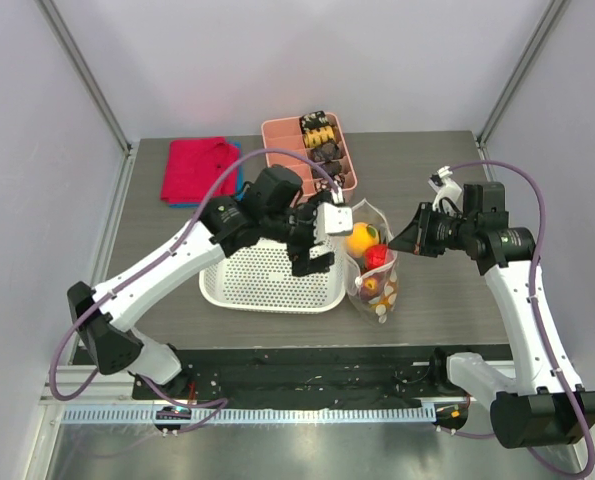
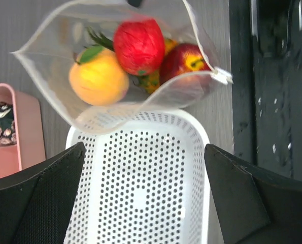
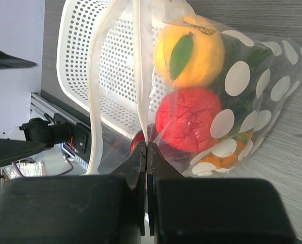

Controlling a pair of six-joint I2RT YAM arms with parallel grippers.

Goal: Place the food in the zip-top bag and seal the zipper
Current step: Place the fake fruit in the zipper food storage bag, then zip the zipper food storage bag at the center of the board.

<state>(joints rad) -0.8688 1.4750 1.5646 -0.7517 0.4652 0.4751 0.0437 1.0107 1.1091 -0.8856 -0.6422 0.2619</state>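
The clear dotted zip-top bag lies right of the white basket with its mouth open toward the left gripper. Inside are the orange peach, small bright red apple, dark red apple and pineapple. My left gripper is open and empty over the basket, just short of the bag's mouth. My right gripper is shut on the zipper strip at the bag's mouth edge. The right wrist view shows the peach and red apple through the plastic.
The white perforated basket stands under the left gripper, its rim touching the bag. A pink divided tray with dark snack pieces is at the back. A red cloth lies at the back left.
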